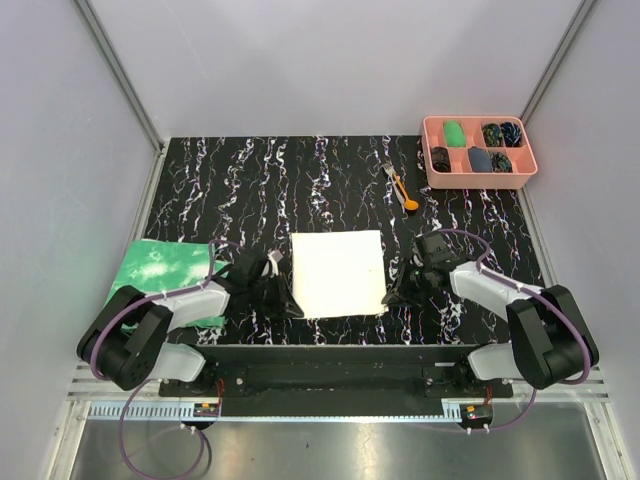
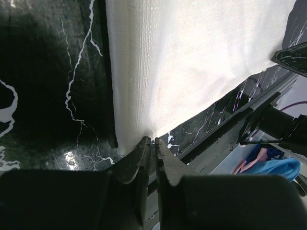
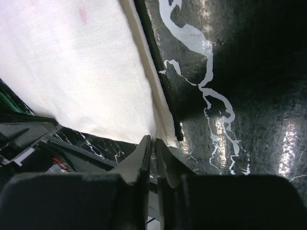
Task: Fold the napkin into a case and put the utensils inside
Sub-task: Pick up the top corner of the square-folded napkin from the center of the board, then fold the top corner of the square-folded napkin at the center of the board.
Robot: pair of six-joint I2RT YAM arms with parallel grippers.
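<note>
So the napkin (image 1: pixel 338 272) lies flat mid-table. The left gripper (image 2: pixel 152 141) is pinched nearly closed on its 7 o'clock corner, and the right gripper (image 3: pixel 152 142) does the same at 5 o'clock. Both corner tips vanish between the fingers. The utensils (image 1: pixel 402 187) sit at 1 o'clock, too tiny to make out properly.

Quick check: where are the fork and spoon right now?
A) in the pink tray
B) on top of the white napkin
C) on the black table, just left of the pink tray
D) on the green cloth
C: the utensils lie on the bare table beside the pink tray, apart from the napkin.
</note>
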